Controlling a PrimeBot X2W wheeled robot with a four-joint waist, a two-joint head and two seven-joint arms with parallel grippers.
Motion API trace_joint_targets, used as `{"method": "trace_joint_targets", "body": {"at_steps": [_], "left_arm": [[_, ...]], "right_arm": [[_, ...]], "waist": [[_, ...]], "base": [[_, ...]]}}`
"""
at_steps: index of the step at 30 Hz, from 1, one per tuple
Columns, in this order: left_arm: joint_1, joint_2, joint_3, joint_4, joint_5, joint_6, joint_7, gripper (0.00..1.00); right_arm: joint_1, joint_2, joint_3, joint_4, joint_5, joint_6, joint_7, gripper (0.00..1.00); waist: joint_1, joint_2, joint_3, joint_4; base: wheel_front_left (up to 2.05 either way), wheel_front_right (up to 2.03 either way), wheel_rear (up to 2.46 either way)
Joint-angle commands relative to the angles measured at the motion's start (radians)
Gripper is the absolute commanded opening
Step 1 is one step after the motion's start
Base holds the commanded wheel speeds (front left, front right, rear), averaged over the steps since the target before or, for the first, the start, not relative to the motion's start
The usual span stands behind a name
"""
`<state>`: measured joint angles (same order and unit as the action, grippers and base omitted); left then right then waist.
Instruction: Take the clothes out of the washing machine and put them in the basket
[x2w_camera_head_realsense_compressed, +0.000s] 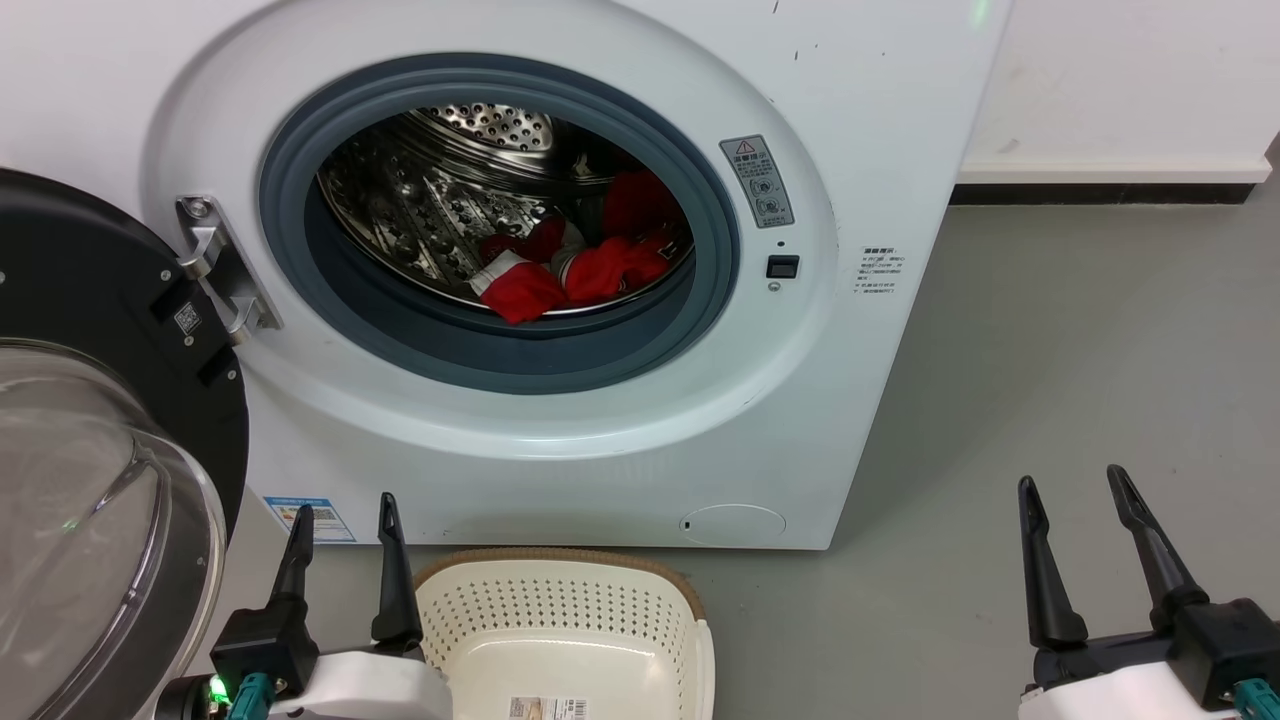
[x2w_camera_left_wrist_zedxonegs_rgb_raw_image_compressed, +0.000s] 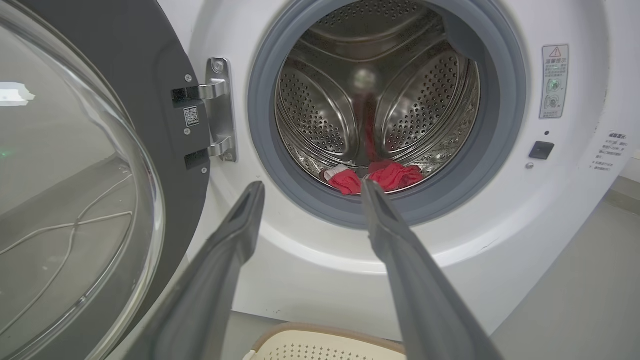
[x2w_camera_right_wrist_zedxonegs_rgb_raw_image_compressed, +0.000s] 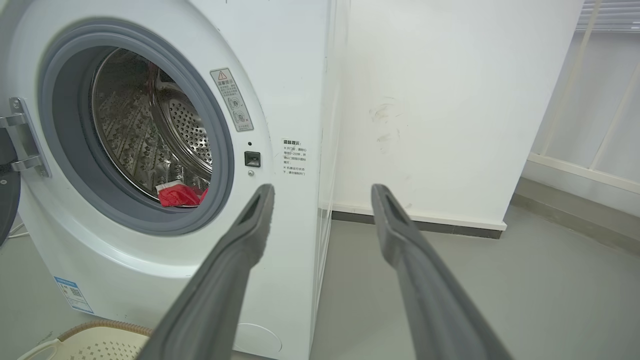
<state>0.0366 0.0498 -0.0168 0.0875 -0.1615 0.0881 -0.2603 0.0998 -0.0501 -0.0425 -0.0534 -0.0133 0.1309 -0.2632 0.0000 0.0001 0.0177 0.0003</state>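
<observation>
Red clothes lie inside the washing machine. Its open door stands beside the spread, empty left pincer and the basket. The right pincer is spread above the floor.

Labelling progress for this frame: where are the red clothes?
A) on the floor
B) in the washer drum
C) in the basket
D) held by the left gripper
B: the clothes lie at the bottom of the drum of the washing machine. The part of the basket in view has no red in it, and the left gripper and right gripper are open, holding nothing.
</observation>
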Motion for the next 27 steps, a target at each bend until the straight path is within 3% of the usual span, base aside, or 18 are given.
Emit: {"method": "trace_joint_targets", "body": {"at_steps": [1, 27], "left_arm": [[0.004, 0.001, 0.004, 0.003, -0.005, -0.006, -0.008, 1.0], [0.003, 0.001, 0.002, 0.025, 0.033, 0.022, -0.007, 1.0]], "right_arm": [[0.008, 0.0, 0.0, 0.001, 0.004, 0.0, -0.002, 1.0], [0.007, 0.0, 0.006, 0.013, 0.007, 0.0, -0.002, 1.0]], "waist": [[0.0, -0.0001, 0.0, 0.0], [0.0, -0.0001, -0.003, -0.001]], "base": [[0.0, 0.0, 0.0], [0.0, 0.0, 0.0]]}}
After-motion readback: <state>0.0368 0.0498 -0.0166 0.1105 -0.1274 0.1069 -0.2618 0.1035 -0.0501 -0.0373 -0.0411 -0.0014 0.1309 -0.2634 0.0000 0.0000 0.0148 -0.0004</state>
